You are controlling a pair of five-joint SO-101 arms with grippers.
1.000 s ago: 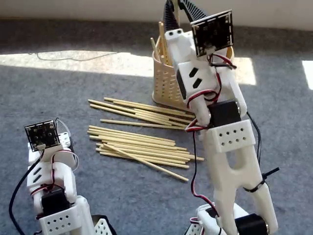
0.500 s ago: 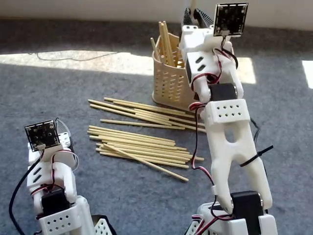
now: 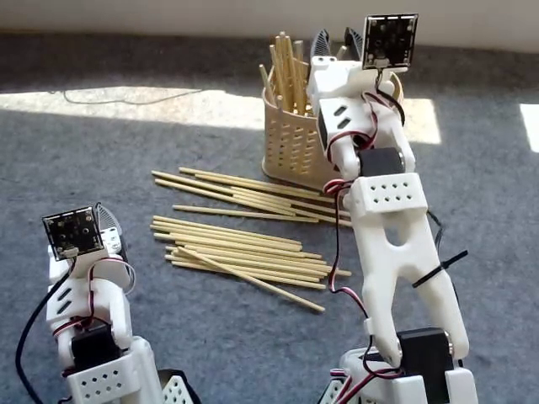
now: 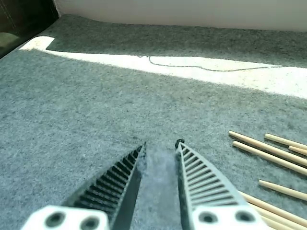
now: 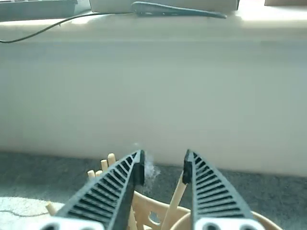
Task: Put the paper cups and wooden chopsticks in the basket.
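Observation:
A beige slotted basket (image 3: 289, 147) stands on the grey carpet at the back, with several wooden chopsticks (image 3: 287, 66) upright in it. My right gripper (image 3: 335, 39) hangs open just above the basket's rim, nothing between its fingers. In the right wrist view the open gripper (image 5: 163, 159) looks over the basket rim (image 5: 144, 207), with one chopstick (image 5: 176, 195) leaning below the gap. Many loose chopsticks (image 3: 244, 231) lie in two bundles on the carpet in front of the basket. My left gripper (image 4: 159, 145) rests open and empty low over the carpet at the near left, chopstick ends (image 4: 268, 148) off to its side.
A pale wall (image 5: 153, 86) runs close behind the basket. A thin cable (image 3: 109, 97) lies on the sunlit strip of carpet at the back left. Bare carpet (image 3: 210, 337) spreads between the two arm bases.
My right gripper has shifted right and lowered over the basket. The chopstick it held upright is no longer between its fingers, and more sticks stand in the basket. The left arm is still.

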